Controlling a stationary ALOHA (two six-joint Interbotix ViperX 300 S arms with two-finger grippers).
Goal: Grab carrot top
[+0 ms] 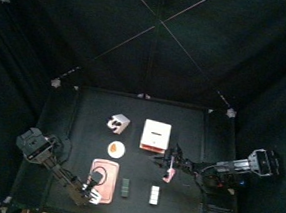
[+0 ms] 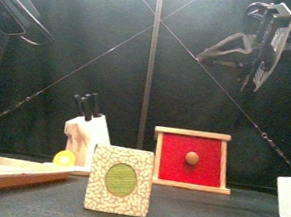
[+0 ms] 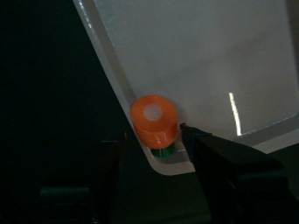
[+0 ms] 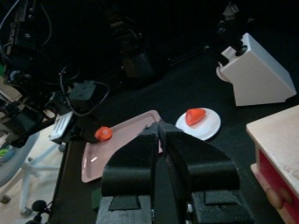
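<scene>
The carrot top (image 3: 155, 122), an orange disc with a scrap of green beneath it, lies at the very edge of the pink tray (image 3: 222, 61), against its raised rim, at the desk's front-left corner; in the left wrist view the left gripper (image 3: 162, 153) hovers just above it with its fingers (image 3: 131, 162) spread wide, one on each side of the piece, nothing held.

The likeliest trouble, as I judge it, is that rim; a finger coming down outside the tray could land on the lip, tip or drag the tray, and flick the carrot away; a finger landing on the piece itself would press it flat rather than straddle it. The piece is small and rounded, so a close set off-centre may squirt it along the tray's smooth floor.

The right gripper (image 4: 163, 149) rests well apart over the desk (image 4: 211, 87), fingers clenched together, near the white plate (image 4: 198, 124); it poses no risk.
</scene>
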